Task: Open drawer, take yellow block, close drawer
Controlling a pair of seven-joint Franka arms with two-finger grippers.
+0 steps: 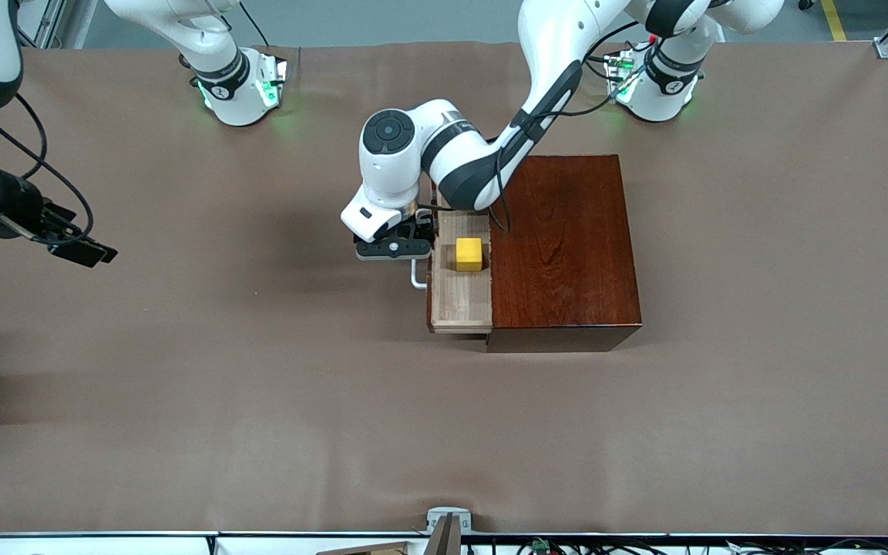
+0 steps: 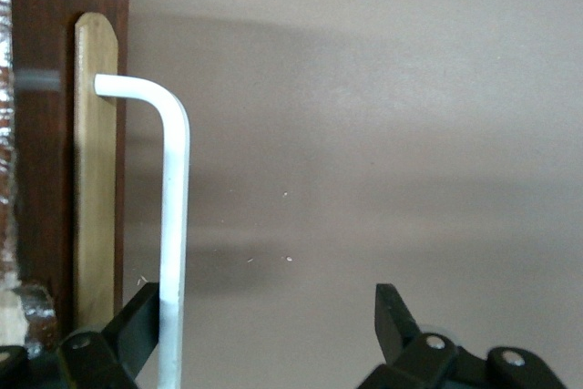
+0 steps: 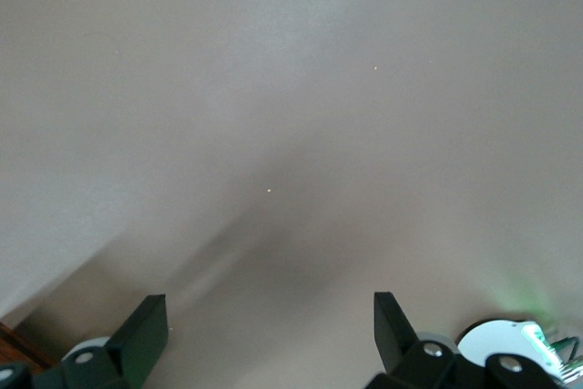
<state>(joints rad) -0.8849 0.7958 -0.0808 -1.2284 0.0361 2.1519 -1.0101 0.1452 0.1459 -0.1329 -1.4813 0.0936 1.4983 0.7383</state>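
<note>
No text, label, brand, number or sign can be read in any of the three views.
</note>
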